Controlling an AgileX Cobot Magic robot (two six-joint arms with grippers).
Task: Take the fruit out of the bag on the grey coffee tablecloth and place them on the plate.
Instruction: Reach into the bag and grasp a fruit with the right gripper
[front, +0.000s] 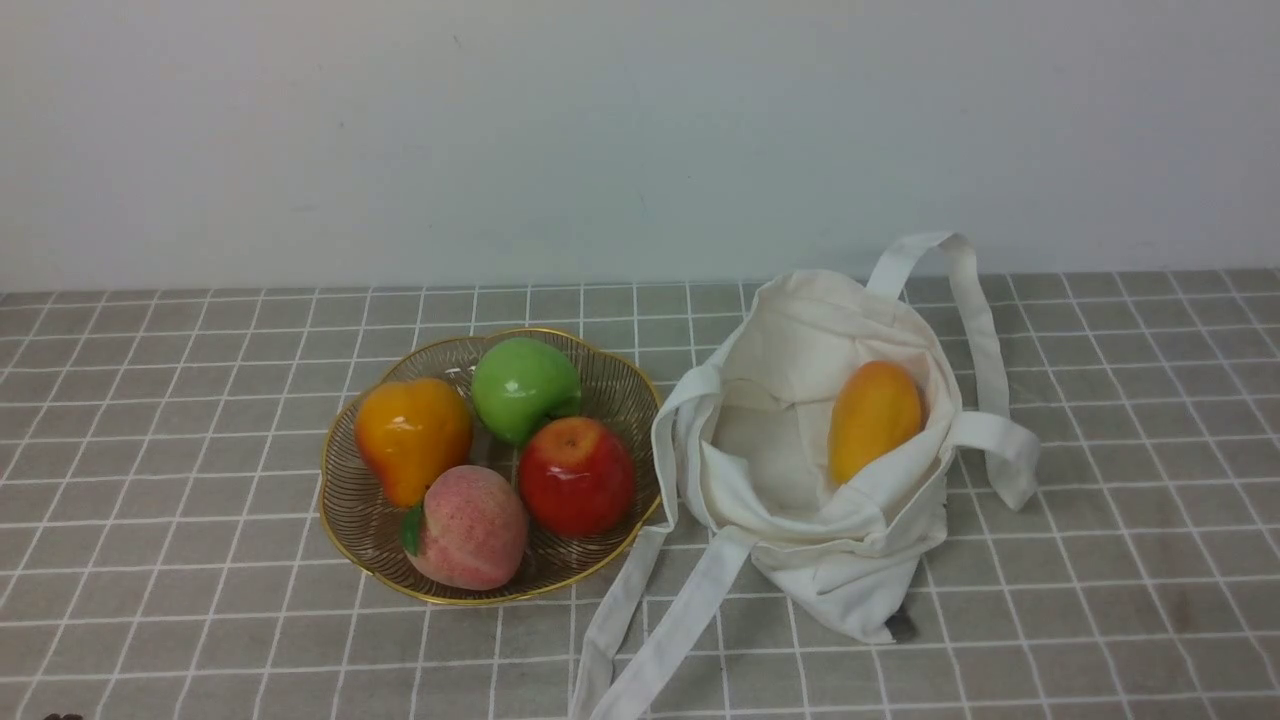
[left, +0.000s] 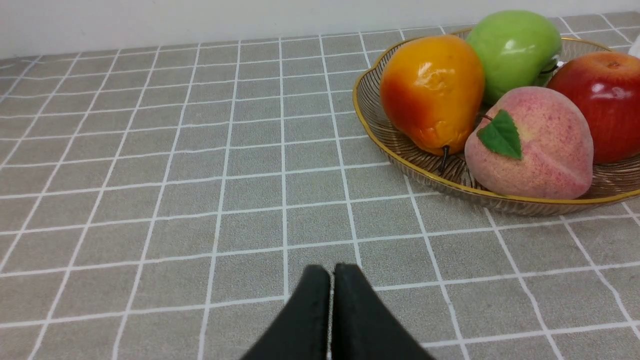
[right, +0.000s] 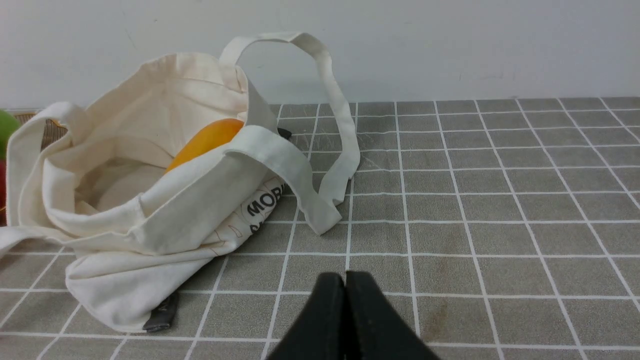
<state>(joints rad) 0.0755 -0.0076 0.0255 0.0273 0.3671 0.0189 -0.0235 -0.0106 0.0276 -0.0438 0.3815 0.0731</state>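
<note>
Left claw (left: 331, 274) and right claw (right: 345, 281) hang closed above grey gridded tablecloth (left: 150, 200), white wall (right: 450, 45) behind.

On the table's tablecloth (front: 180, 420), the plate (front: 345, 520) sat just beside the bag (front: 800, 540), at its 9 o'clock. In the plate, a pear (front: 412, 435) lay at 9 o'clock, one apple (front: 522, 385) at 12, another apple (front: 575, 475) at 3 and a peach (front: 468, 525) at 6. The fruit (front: 873, 418) lay inside the bag, toward its 2 o'clock side.

- A green apple (front: 524, 387) is seen furthest back, touching a red apple (front: 576, 476).
- An orange-yellow pear (front: 412, 435) is laid leftmost.
- A pink peach (front: 467, 527) is set nearest, green leaf (front: 411, 530) attached.
</note>
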